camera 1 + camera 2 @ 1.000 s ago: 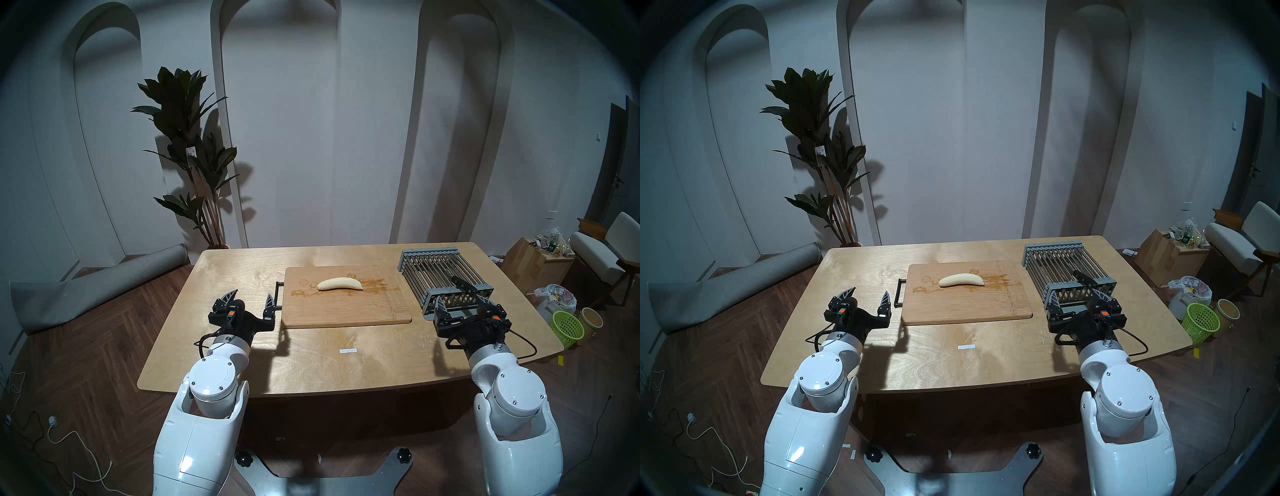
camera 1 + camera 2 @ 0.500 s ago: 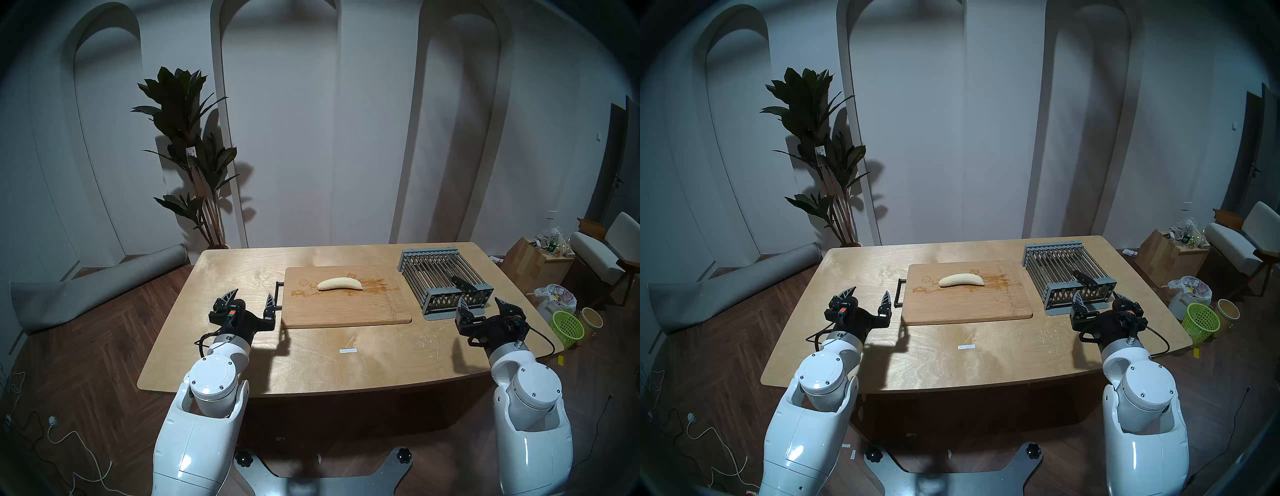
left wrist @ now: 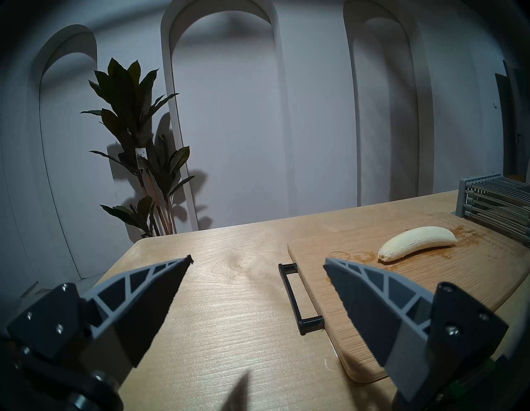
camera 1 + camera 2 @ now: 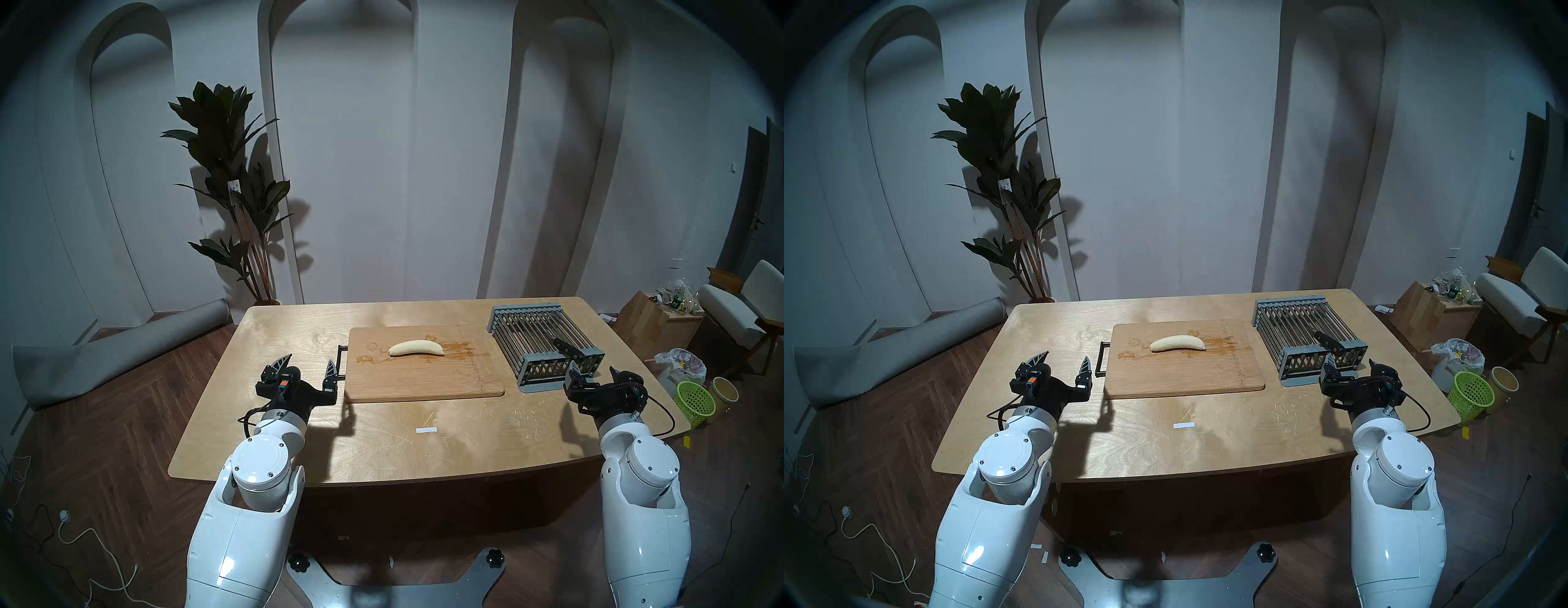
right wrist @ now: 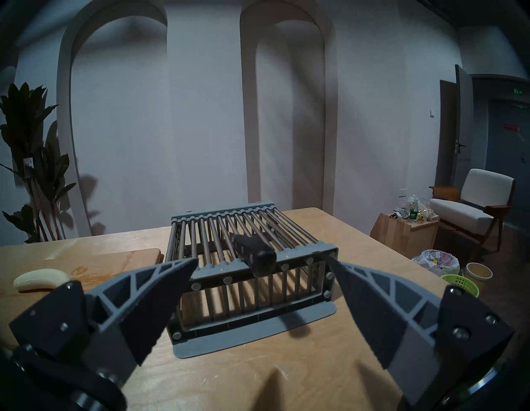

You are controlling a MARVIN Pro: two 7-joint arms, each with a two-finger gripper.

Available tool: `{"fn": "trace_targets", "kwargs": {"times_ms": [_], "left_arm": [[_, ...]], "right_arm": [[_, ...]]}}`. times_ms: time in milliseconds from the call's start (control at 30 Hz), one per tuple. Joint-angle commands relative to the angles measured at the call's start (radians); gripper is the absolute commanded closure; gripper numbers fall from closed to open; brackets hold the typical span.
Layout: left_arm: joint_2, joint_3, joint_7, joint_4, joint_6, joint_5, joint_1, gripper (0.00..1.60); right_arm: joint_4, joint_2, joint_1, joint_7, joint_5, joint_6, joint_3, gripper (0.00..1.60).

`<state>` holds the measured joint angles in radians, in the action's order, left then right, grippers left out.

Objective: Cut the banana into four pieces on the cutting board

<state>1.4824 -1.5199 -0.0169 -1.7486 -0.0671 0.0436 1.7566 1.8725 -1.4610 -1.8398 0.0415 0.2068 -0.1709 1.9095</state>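
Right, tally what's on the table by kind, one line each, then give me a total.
Banana: 1, whole, lying on the board
Cutting board: 1
Rack: 1
Knife: 1, only its black handle shows clearly, sticking out of the rack
White strip: 1, near the front edge
Total: 5

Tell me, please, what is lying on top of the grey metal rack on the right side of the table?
A black knife handle rests across the rack bars, its butt overhanging the near edge. The blade runs down between the bars and is mostly hidden, so its shape cannot be told.
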Motion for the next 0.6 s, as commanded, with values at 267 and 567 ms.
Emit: {"fn": "trace_targets", "kwargs": {"times_ms": [267,567], "left_arm": [[-0.001,0.001,-0.003,-0.018,0.003,-0.005,-0.016,0.00],[-0.005,0.003,-0.006,-0.018,0.003,-0.008,-0.016,0.00]], "right_arm": [[0.018,0.069,0.088,0.029,-0.029,-0.029,-0.009,0.00],[0.053,0.075,0.091,0.037,-0.054,-0.071,-0.035,0.00]]}}
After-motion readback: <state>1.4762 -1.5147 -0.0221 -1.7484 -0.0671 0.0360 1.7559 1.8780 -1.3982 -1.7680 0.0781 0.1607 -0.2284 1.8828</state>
